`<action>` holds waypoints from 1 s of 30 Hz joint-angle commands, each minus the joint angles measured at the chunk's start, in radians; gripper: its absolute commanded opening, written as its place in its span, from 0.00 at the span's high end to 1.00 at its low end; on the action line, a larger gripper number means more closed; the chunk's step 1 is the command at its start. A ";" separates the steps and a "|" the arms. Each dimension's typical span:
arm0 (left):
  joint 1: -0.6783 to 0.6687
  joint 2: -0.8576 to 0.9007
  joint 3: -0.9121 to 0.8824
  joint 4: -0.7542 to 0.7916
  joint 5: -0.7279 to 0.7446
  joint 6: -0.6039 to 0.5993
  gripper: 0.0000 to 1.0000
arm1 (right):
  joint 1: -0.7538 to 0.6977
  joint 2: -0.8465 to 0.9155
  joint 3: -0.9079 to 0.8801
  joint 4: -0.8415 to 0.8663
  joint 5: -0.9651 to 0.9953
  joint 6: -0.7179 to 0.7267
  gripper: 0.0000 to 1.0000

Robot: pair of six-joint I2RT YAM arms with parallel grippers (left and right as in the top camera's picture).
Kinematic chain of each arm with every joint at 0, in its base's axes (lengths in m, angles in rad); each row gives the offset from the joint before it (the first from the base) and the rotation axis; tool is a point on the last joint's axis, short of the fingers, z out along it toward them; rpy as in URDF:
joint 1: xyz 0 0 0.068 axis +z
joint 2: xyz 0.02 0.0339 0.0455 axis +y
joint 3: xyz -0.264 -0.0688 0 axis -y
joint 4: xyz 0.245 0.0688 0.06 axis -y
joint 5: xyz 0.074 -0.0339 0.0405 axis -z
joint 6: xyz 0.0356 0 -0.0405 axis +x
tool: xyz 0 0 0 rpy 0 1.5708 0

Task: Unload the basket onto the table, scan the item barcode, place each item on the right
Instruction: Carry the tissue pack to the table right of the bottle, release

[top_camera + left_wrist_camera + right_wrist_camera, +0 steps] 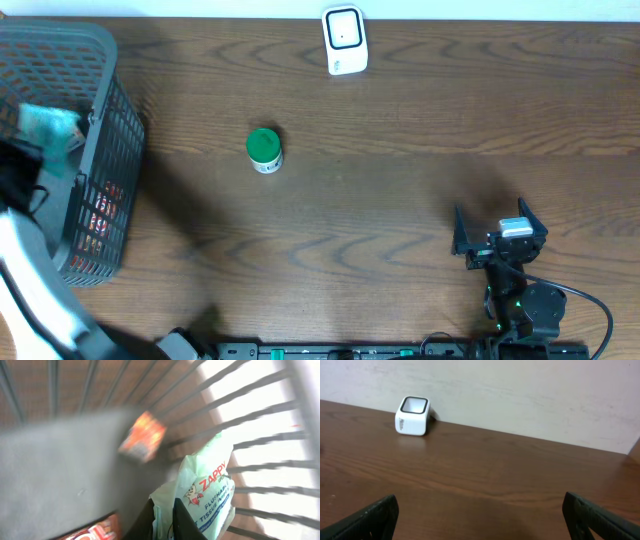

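Two arms: the left reaches into the basket at the table's left end; the right sits near the front right.
Left gripper (164, 512): dark fingers clamped together on one edge of the wipes pack.
Wipes pack (207, 485): soft, crinkled pale-green film pouch with red and blue print, held inside the basket close to its barred wall.
Basket (112, 150): grey plastic, with slatted sides and a solid matte floor.
Orange packet (142, 437): boxy and blurred, on the basket floor.
Right gripper (490, 225): jaws spread wide, holding nothing, over bare wood.
Scanner (345, 40): white rounded block with a dark window, at the table's far edge.
Green-capped tub (264, 150): small and round, standing between basket and scanner.
Table (400, 120): brown, with a wavy wood grain.
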 commanded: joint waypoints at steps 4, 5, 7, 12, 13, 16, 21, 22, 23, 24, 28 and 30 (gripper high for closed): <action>-0.031 -0.367 0.016 -0.003 0.062 0.080 0.93 | 0.009 -0.005 -0.002 -0.003 0.002 0.015 0.01; -0.048 -0.399 0.016 -0.006 0.122 0.096 0.92 | 0.009 -0.005 -0.002 -0.003 0.002 0.015 0.01; -0.093 -0.436 0.016 -0.019 0.253 0.112 0.93 | 0.009 -0.005 -0.002 -0.003 0.002 0.015 0.01; -0.272 -0.461 0.016 -0.044 0.380 0.169 0.93 | 0.009 -0.005 -0.002 -0.003 0.002 0.015 0.01; -0.321 -0.459 0.016 -0.044 0.380 0.200 0.93 | 0.009 -0.005 -0.002 -0.003 0.002 0.015 0.01; -0.458 -0.442 0.016 -0.051 0.328 0.261 0.93 | 0.009 -0.005 -0.002 -0.003 0.002 0.015 0.01; -0.723 -0.385 0.016 -0.090 -0.046 0.304 0.93 | 0.009 -0.005 -0.002 -0.003 0.002 0.015 0.01; -0.777 -0.366 0.016 -0.093 -0.109 0.317 0.93 | 0.009 -0.005 -0.002 -0.003 0.002 0.015 0.01; -0.821 -0.349 0.016 -0.094 -0.153 0.329 0.93 | 0.009 -0.005 -0.002 -0.003 0.002 0.015 0.01; -0.872 -0.326 0.016 -0.093 -0.201 0.341 0.93 | 0.009 -0.005 -0.002 -0.003 0.002 0.015 0.01; -1.064 -0.217 0.016 -0.088 -0.421 0.343 0.93 | 0.009 -0.005 -0.002 -0.003 0.002 0.015 0.01; -1.156 -0.148 0.016 -0.075 -0.554 0.343 0.93 | 0.009 -0.005 -0.002 -0.003 0.002 0.015 0.01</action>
